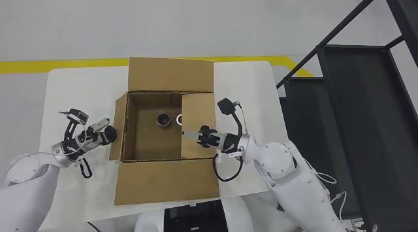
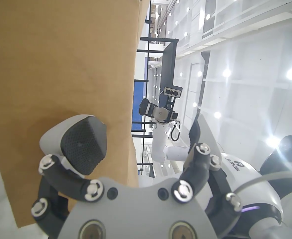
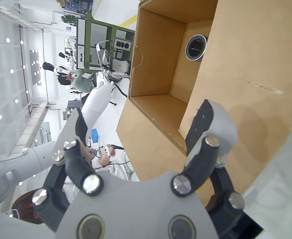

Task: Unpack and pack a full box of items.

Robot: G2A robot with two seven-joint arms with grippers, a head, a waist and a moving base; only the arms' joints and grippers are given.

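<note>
Box: the open brown cardboard box (image 1: 140, 142) stands in the middle of the white bench (image 1: 72, 91), mouth up, with its long axis running left to right across the bench.
Flaps: the far flap (image 1: 172, 74) and the near flap (image 1: 166, 181) lie spread outward. The left flap (image 1: 121, 117) stands nearly upright. The right flap (image 1: 198, 124) is folded inward over part of the mouth.
Inside: a round black tin with a silver rim (image 1: 163, 119) lies on the box floor towards the far wall, round face up. A pale thing just beside it is half hidden under the right flap.
Left gripper (image 1: 108, 133): just outside the left flap, fingers (image 2: 83, 145) spread wide and gripping nothing. One pad is close to the flap's outer face, but I cannot tell whether it touches.
Right gripper (image 1: 196, 137): over the right flap, fingers (image 3: 205, 125) spread wide, holding nothing.
Around: a yellow floor line (image 1: 65, 66) runs beyond the bench, and a dark metal rack (image 1: 353, 101) stands to the right.
</note>
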